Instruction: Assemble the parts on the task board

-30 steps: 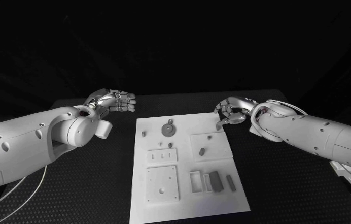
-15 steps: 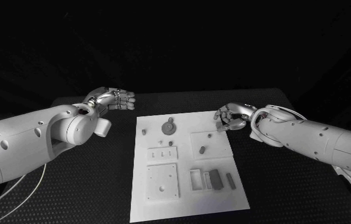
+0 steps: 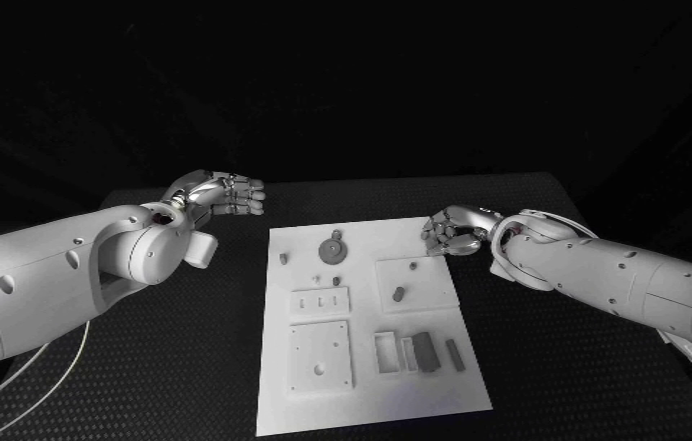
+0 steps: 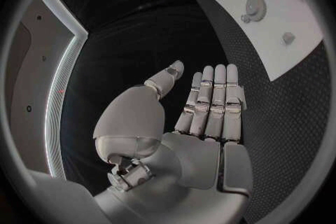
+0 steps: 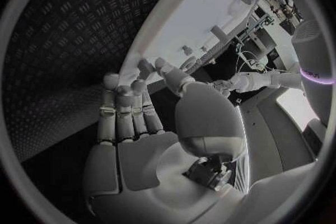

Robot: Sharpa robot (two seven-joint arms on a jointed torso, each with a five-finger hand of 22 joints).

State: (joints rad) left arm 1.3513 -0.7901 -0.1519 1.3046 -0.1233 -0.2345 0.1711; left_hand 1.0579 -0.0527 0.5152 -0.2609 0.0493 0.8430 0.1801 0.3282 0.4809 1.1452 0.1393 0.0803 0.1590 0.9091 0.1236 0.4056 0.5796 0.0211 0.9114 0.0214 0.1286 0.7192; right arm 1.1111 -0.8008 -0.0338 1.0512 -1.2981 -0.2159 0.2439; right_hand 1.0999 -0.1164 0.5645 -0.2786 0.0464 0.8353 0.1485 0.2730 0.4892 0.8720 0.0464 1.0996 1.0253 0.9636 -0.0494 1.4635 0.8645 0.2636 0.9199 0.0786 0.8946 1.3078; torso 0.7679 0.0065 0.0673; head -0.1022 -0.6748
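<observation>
The white task board (image 3: 361, 396) lies in the middle of the black table. On it rest a round grey disc (image 3: 333, 251), a slotted plate (image 3: 320, 306), a square plate (image 3: 320, 359), a raised square (image 3: 418, 289) and dark blocks (image 3: 424, 352). My right hand (image 3: 453, 231) hovers curled at the board's far right edge, holding nothing. My left hand (image 3: 227, 196) hangs off the board's far left corner, fingers straight and together, holding nothing. In the left wrist view the left hand (image 4: 206, 106) faces the board (image 4: 297, 50).
A small peg (image 3: 283, 259) and a small piece (image 3: 335, 282) sit on the board's left half. A thin grey bar (image 3: 456, 357) lies near its right edge. Black ribbed table (image 3: 577, 361) surrounds the board. A white cable (image 3: 43, 376) runs near my left arm.
My right hand has dropped lower and drawn in at the board's right edge. The left hand has barely moved.
</observation>
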